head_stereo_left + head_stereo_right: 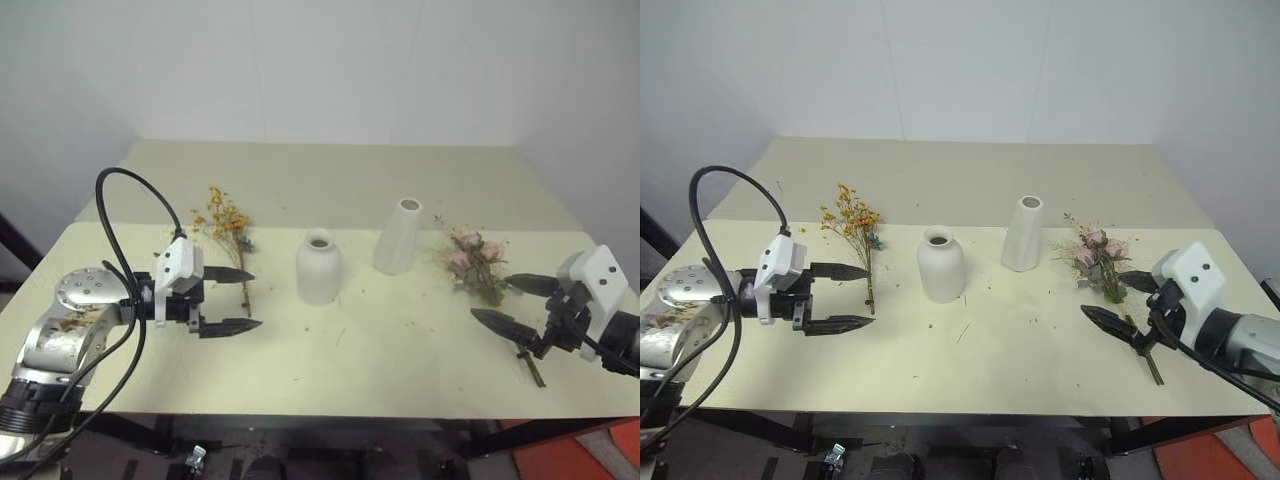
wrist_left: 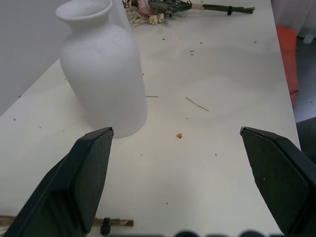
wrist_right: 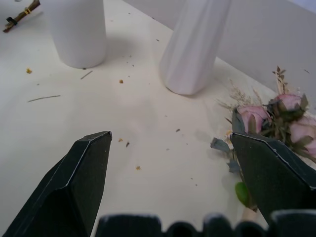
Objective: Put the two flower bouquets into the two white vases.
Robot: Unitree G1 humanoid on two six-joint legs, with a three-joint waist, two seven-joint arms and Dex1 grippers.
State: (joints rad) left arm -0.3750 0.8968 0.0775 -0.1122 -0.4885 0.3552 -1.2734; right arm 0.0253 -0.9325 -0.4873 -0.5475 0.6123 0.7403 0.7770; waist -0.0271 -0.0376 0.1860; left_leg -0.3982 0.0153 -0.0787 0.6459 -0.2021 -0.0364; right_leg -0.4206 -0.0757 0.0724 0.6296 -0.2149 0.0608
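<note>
1. Both bouquets lie flat on the table (image 1: 400,330), neither yet in a vase. Yellow-orange bouquet (image 1: 228,228) at the robot's left, stems toward the near edge; pink rose bouquet (image 1: 474,262) at its right. Short round vase (image 1: 319,266) and tall slim vase (image 1: 397,236) stand upright between them, near each other
2. Left gripper (image 1: 236,299): jaws wide, empty, hovering over the yellow bouquet's stem end. Right gripper (image 1: 515,302): jaws wide, empty, just beside the rose stems
3. Risk, stems: they look thin and lie flat on the table. Closing too high would likely miss them; too low, the fingertips could jam on the surface
4. Risk, blooms: a grip near the heads could crush petals and shed more debris; bits already litter the top
5. Risk, vases: the tall one looks tippy. A bouquet swung in from the side could knock it over, perhaps into the short one
6. Risk, insertion: narrow neck on the short vase; splayed stems may catch on the rim
</note>
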